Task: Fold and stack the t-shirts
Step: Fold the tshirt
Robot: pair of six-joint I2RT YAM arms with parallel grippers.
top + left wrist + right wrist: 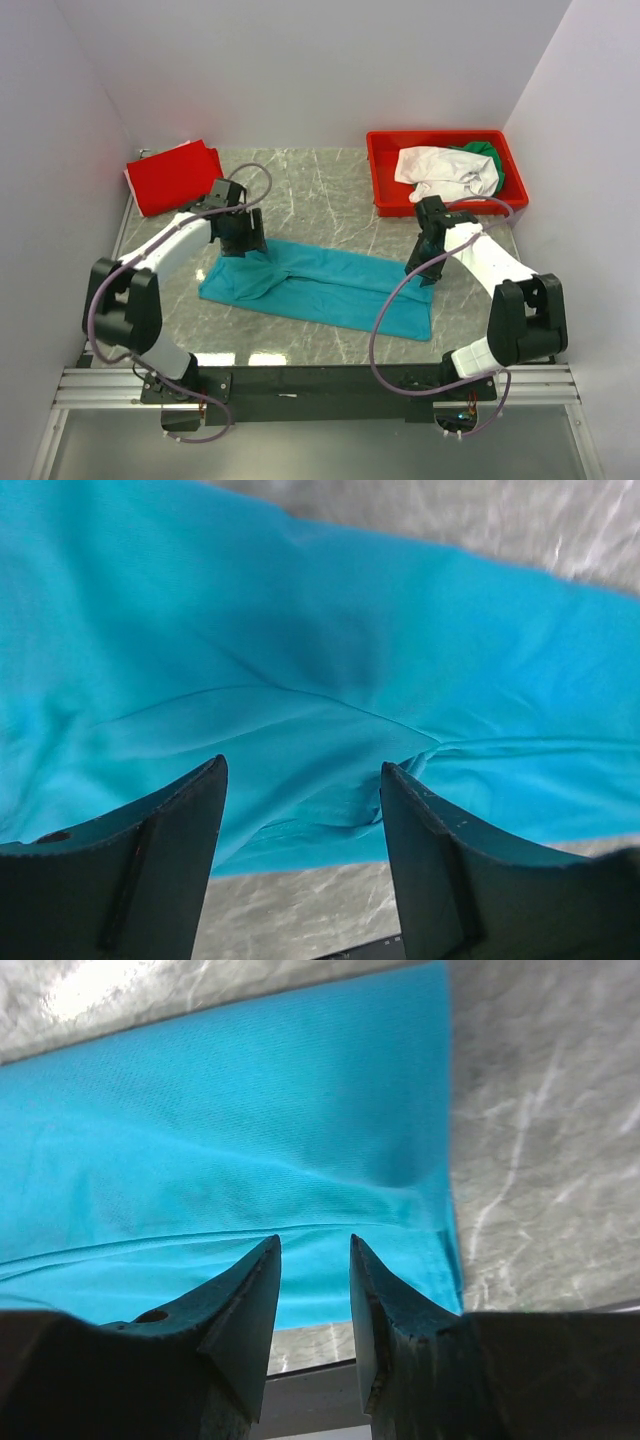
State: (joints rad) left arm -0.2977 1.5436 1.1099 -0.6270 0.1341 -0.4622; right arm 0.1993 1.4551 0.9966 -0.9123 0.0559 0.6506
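As teal t-shirt [330,287] lies on marble table [320,190], left gripper [303,772] gapes, right gripper [315,1245] narrow

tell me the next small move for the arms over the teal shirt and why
Probably lower both arms and close on the cloth. The left arm and right arm hold their jaws open above the teal shirt, gripping nothing; it lies in a long strip, not yet folded short.
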